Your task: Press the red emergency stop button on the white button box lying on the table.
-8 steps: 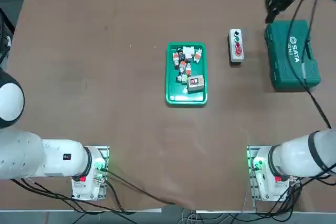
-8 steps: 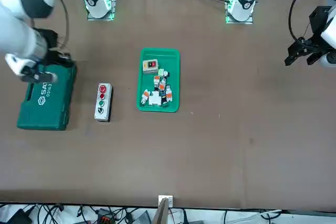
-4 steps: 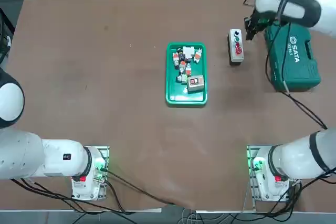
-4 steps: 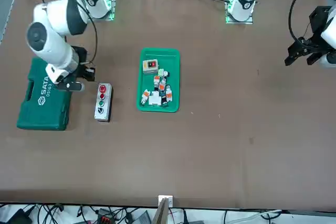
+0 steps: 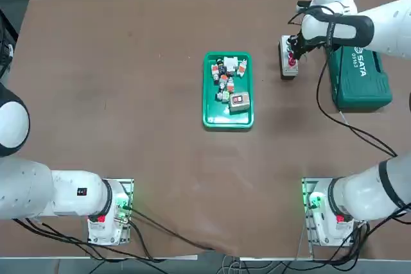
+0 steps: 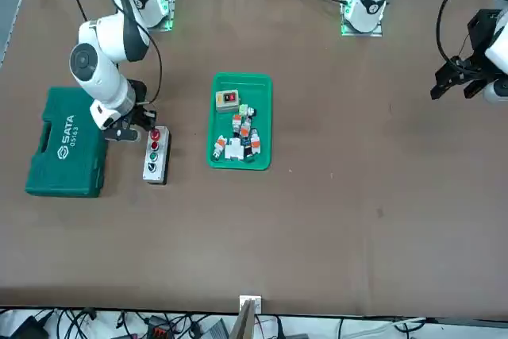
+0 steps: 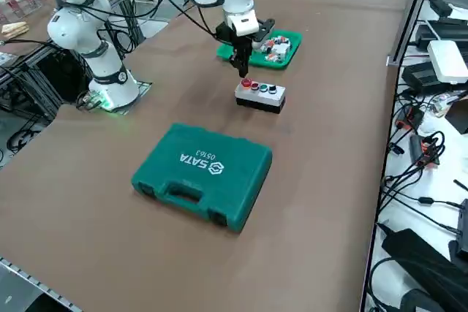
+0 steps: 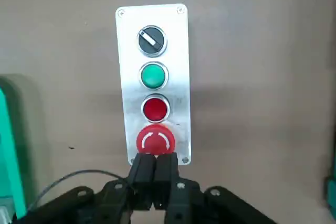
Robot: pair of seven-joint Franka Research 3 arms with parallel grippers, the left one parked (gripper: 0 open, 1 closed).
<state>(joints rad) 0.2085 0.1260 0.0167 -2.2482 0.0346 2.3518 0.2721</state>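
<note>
Brown table (image 5: 167,158) fills most of the top view. Right arm (image 5: 385,27) reaches in from the right edge of that view, its hand end in the upper right; it is the arm at the box.

Green case (image 5: 363,85): upper right of the top view, beside the box. Green tray (image 5: 228,122): upper middle, holding small parts, well apart from the work.

White button box (image 8: 181,77): upper right of the top view, between tray and case, lying flat. Its long axis runs roughly up and down that view. In the wrist view its face carries a black selector, a green button and a small flat red button in line with the stop button.

Right gripper (image 8: 156,157): fingers pressed together, nothing pinched. In the right side view the tips point down, just above the box's stop-button end.

Red emergency stop button (image 8: 156,140): wide knob with arrows, at the box end towards the lower edge of the top view. In the wrist view it lies directly ahead of the fingertips, which overlap its rim; the box extends beyond it. Contact: cannot tell.

Judgement: approach nearly done, press next. A slight shift along the long axis towards the knob's centre, then straight down; overshoot risks the flat red button.
</note>
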